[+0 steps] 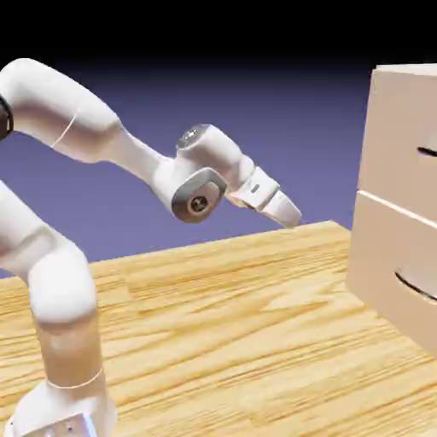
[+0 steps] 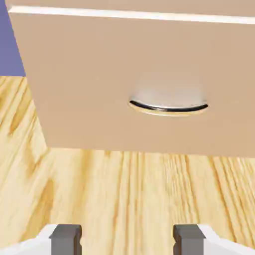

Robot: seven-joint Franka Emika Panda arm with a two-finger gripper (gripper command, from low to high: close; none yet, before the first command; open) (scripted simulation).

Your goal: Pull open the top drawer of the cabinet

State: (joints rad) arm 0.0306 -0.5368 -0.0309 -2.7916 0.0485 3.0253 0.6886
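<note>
The cabinet [image 1: 401, 196] stands at the exterior view's right, pale beige. Its top drawer [image 1: 397, 136] has a small dark bar handle [image 1: 428, 152] cut off by the picture's edge. My gripper [image 1: 288, 210] hangs above the table, well short of the cabinet and lower than that handle, pointing down toward the lower drawer. In the hand view my gripper [image 2: 127, 241] is open, its grey fingertips [image 2: 65, 239] apart with nothing between them. That view faces the lower drawer front [image 2: 99, 74] with its curved grey handle [image 2: 169, 106]; only a sliver of the top drawer [image 2: 149, 5] shows above the seam.
The wooden table [image 1: 222, 341] spreads between the arm's base and the cabinet. The lower drawer [image 1: 384, 265] with its curved handle [image 1: 418, 286] sits beneath the top one.
</note>
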